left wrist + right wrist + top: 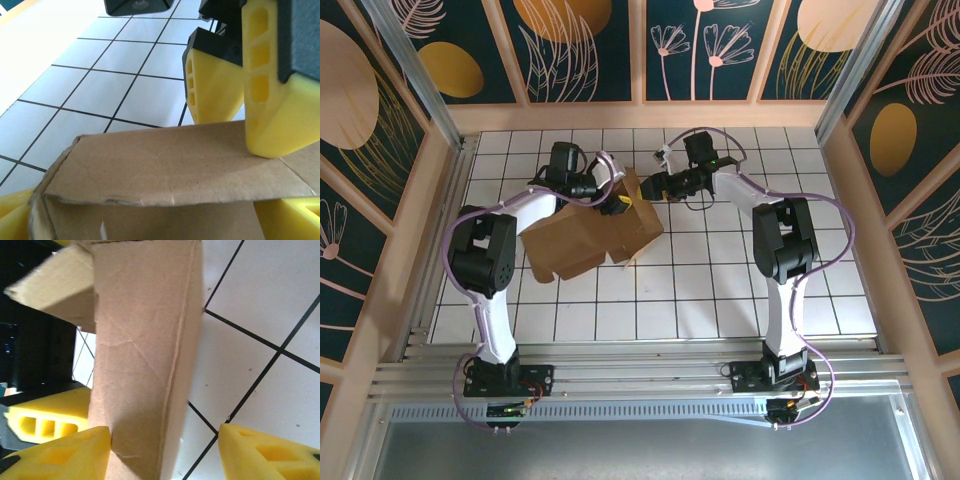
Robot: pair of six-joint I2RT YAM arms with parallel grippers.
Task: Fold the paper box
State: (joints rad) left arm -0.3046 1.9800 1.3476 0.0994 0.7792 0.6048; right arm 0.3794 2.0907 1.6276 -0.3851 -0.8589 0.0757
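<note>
Item: paper box (582,238), kraft card, centre-left of top view, on tiles (720,290). Looks light, thin, dents easily. Best hold: flap (145,355) nr crease.
L gripper (150,202): fingers wide apart, box between, no pinch.
R gripper (162,432): half-open, straddling flap, one finger touching.

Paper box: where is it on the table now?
Top view: the paper box lies left of centre, its far-right corner between the left gripper and the right gripper.
</note>
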